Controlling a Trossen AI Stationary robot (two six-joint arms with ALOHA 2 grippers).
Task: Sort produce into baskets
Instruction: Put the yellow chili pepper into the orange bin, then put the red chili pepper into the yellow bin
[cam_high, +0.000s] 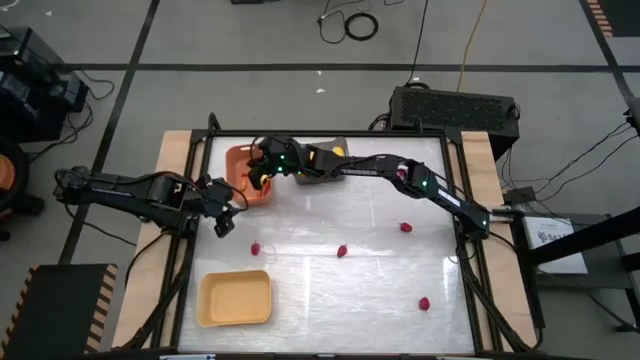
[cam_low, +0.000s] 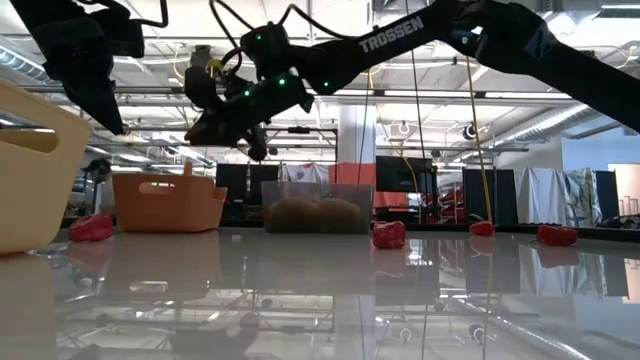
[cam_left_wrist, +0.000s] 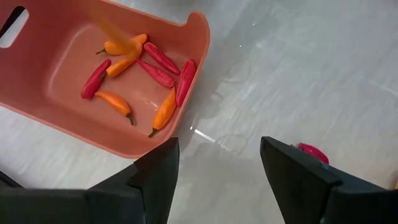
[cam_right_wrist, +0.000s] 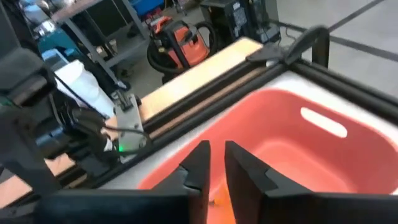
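Note:
The orange-brown basket (cam_high: 235, 155) stands at the far left of the table and holds several thin red and orange sticks (cam_left_wrist: 163, 109). A blurred orange streak (cam_left_wrist: 115, 31) shows over its far end. My right gripper (cam_right_wrist: 216, 152) hovers over this basket (cam_right_wrist: 323, 149), its fingers a narrow gap apart with nothing between them; it also shows in the high view (cam_high: 262, 172). My left gripper (cam_left_wrist: 219, 146) is open and empty, just near of the basket, above the table (cam_high: 222, 222). A dark red piece (cam_left_wrist: 311, 151) lies on the table beside it.
The dark grey basket (cam_high: 322, 180) stands right of the orange one, under my right arm. The pale yellow basket (cam_high: 203, 300) sits at the near left. Several dark red pieces lie on the table, among them one (cam_high: 342, 251) mid-table and one (cam_high: 424, 302) near right.

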